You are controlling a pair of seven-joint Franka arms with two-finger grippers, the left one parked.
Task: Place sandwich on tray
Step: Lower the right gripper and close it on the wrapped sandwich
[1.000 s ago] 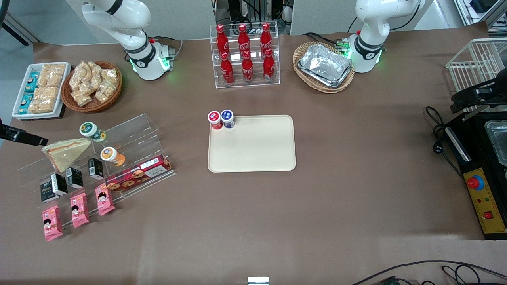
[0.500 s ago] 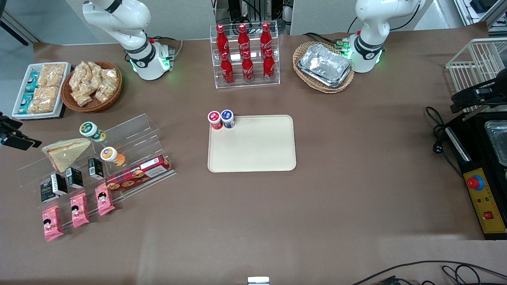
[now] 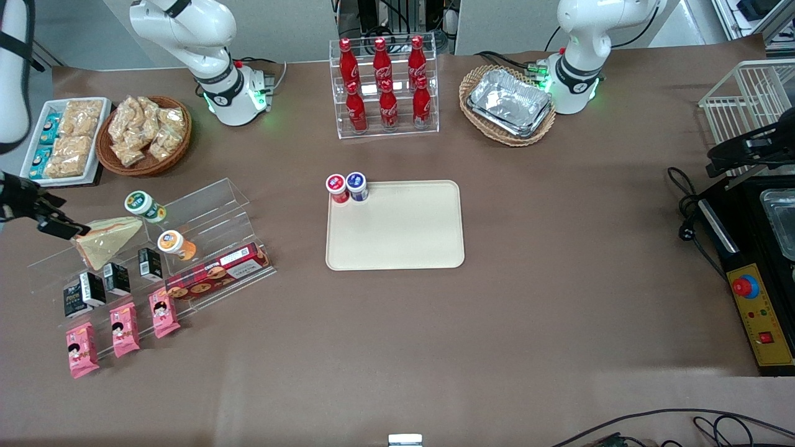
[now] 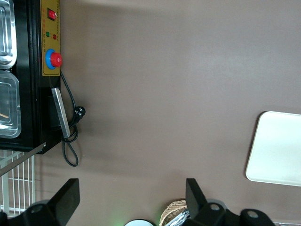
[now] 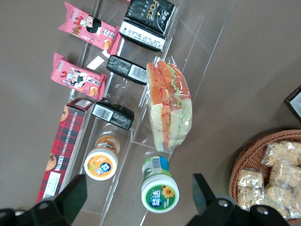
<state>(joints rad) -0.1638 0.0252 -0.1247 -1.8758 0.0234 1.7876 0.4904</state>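
The sandwich point(image 3: 105, 239) point(image 5: 169, 110), a clear-wrapped triangular wedge with red, green and white filling, lies on the upper step of a clear acrylic rack point(image 3: 205, 214) toward the working arm's end of the table. My gripper point(image 3: 60, 226) point(image 5: 138, 197) hovers at the sandwich's outer corner, open and holding nothing. In the right wrist view its wide-apart fingers point(image 5: 70, 195) frame a green-lidded jar point(image 5: 160, 189) beside the sandwich. The cream-beige tray point(image 3: 404, 230) point(image 4: 277, 150) lies flat at the table's middle.
Red-lidded point(image 3: 336, 187) and blue-lidded point(image 3: 356, 185) jars stand on the tray's corner. The rack also holds an orange-lidded jar point(image 3: 174, 243), black cartons point(image 3: 116, 278), a cookie box point(image 3: 217, 270) and pink packets point(image 3: 124, 329). A snack basket point(image 3: 144, 135) and white snack tray point(image 3: 62, 141) sit nearby.
My gripper has moved in from the table's edge toward the sandwich, now reaching its outer corner. The arm's white link has come into view above it. Nothing else moved.
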